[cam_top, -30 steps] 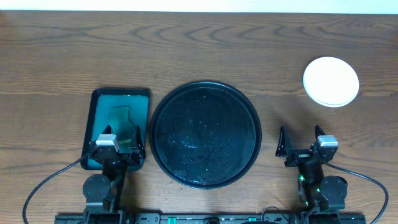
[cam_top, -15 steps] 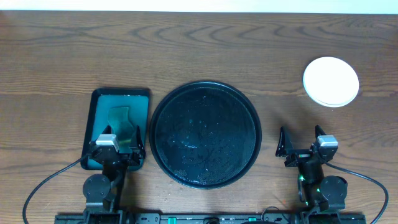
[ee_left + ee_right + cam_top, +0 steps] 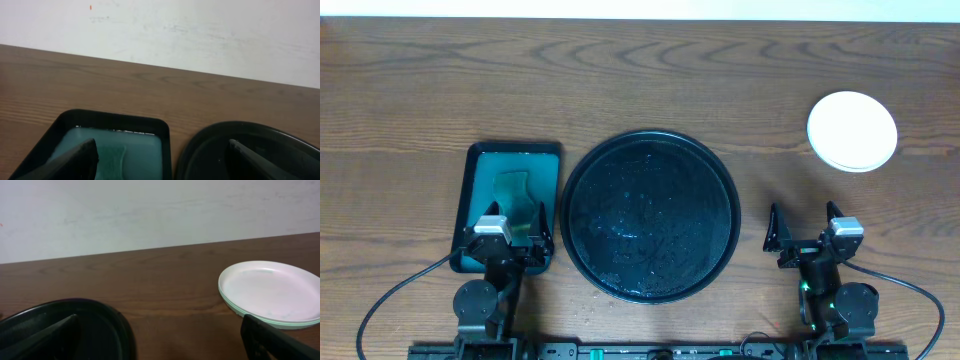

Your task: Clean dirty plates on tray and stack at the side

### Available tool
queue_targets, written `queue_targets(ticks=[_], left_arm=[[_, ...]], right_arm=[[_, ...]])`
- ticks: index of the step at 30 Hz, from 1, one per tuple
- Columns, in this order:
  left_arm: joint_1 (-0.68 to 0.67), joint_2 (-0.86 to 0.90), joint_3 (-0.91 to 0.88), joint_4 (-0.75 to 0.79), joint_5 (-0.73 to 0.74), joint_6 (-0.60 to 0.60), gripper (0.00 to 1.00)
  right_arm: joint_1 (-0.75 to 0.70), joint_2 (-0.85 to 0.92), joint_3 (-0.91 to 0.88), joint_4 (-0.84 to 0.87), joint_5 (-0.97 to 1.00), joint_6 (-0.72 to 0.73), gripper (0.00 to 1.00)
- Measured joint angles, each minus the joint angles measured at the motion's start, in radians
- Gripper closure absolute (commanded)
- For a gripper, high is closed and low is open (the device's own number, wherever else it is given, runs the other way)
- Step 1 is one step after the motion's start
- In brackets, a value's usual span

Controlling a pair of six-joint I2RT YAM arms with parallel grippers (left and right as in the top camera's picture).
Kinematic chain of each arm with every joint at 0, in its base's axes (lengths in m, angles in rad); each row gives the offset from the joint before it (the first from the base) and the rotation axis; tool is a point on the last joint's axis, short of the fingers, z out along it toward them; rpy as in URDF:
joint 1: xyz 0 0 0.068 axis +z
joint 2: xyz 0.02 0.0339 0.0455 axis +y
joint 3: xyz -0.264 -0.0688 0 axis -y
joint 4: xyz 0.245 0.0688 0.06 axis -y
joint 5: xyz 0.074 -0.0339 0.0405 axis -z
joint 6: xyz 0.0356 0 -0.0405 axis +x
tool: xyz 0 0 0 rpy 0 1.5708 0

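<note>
The round black tray point(image 3: 582, 170) lies in the middle of the table with no plates on it; its surface looks wet. The plates point(image 3: 852, 130) sit stacked at the far right, white on top, with mint-green rims showing beneath in the right wrist view point(image 3: 270, 292). No smear shows on the top plate. My left gripper point(image 3: 510, 222) is open and empty at the near end of the teal tray. My right gripper point(image 3: 805, 228) is open and empty to the right of the black tray point(image 3: 60, 325), well short of the stack.
A dark teal rectangular tray point(image 3: 480, 170) with a green sponge or cloth point(image 3: 517, 200) in it sits left of the black tray; it also shows in the left wrist view point(image 3: 115, 132). A white wall runs behind the table's far edge.
</note>
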Motion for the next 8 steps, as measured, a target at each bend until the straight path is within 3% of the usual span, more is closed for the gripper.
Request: queue_targets(ticks=[8], left_arm=[[0.000,0.000,0.000,0.000,0.000,0.000,0.19]], right_arm=[[0.000,0.000,0.000,0.000,0.000,0.000,0.01]])
